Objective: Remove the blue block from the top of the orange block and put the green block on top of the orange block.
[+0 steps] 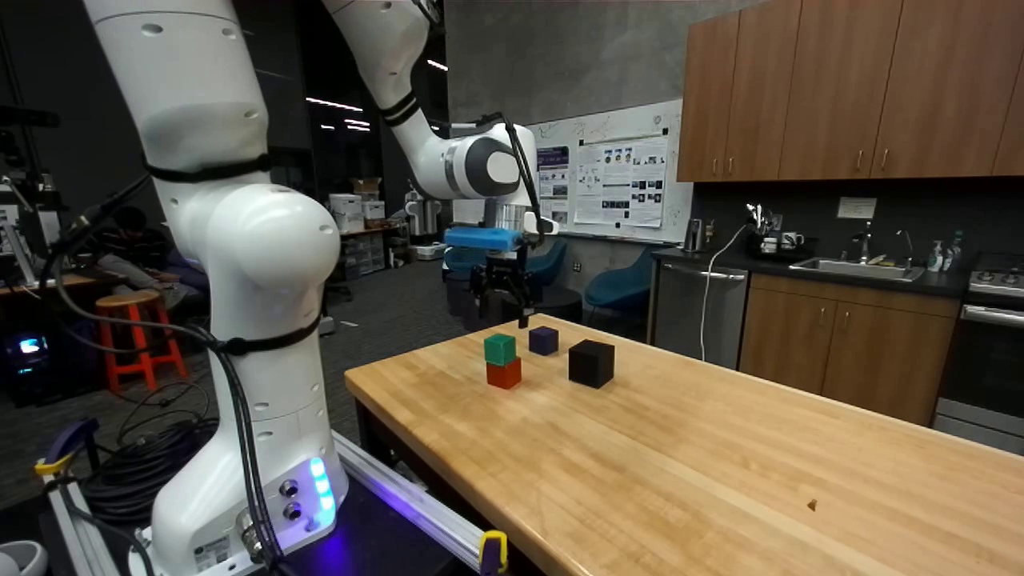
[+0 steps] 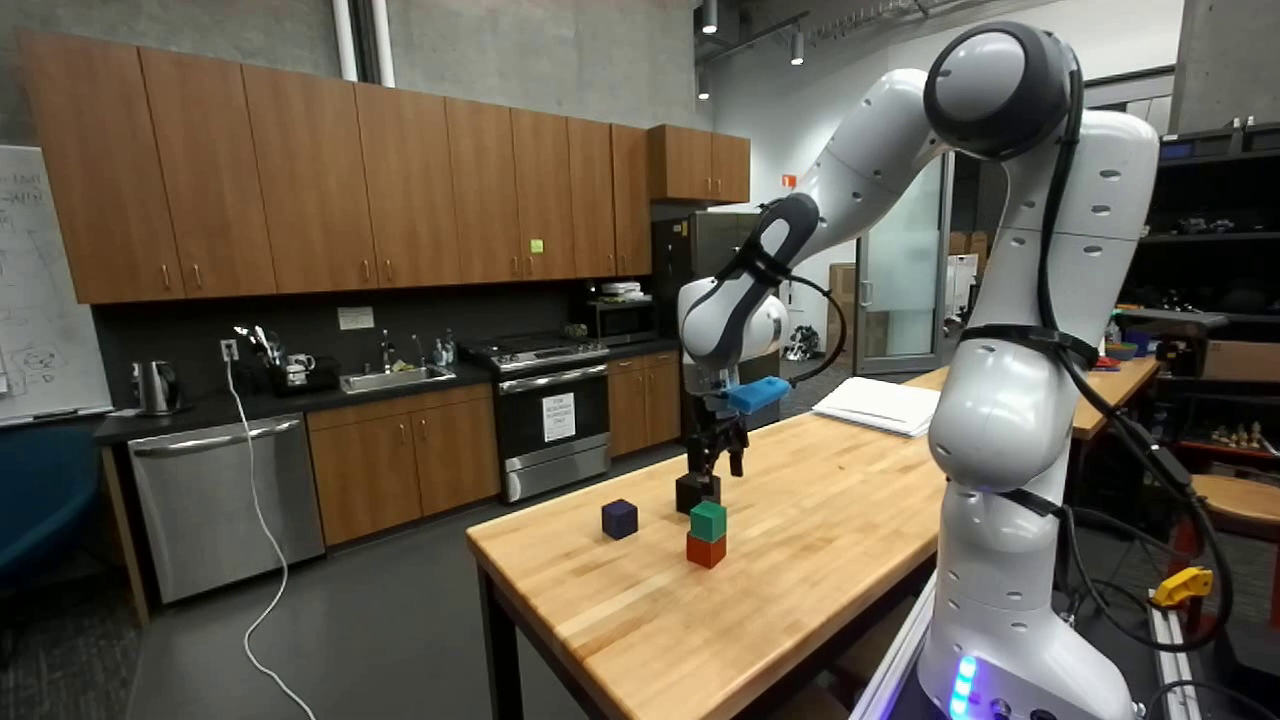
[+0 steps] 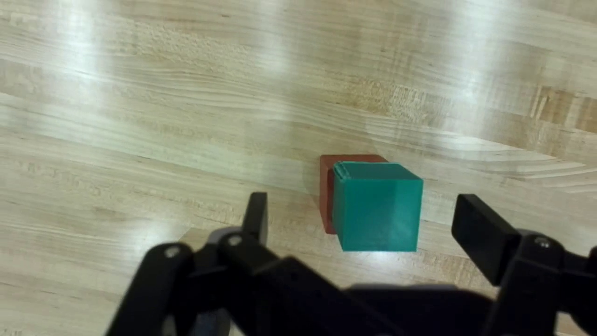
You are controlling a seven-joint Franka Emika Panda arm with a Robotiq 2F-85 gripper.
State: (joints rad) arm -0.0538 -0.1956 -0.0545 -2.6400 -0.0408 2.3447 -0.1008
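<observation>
Apparently, the Robotiq gripper (image 3: 364,221) is held overhead with 2 fingers (image 3: 485,240) parted so the green block (image 3: 380,212) is left undisturbed atop the orange block (image 1: 504,374), the dark blue block (image 2: 619,519) being set aside on the wooden tabletop (image 1: 680,464).
</observation>
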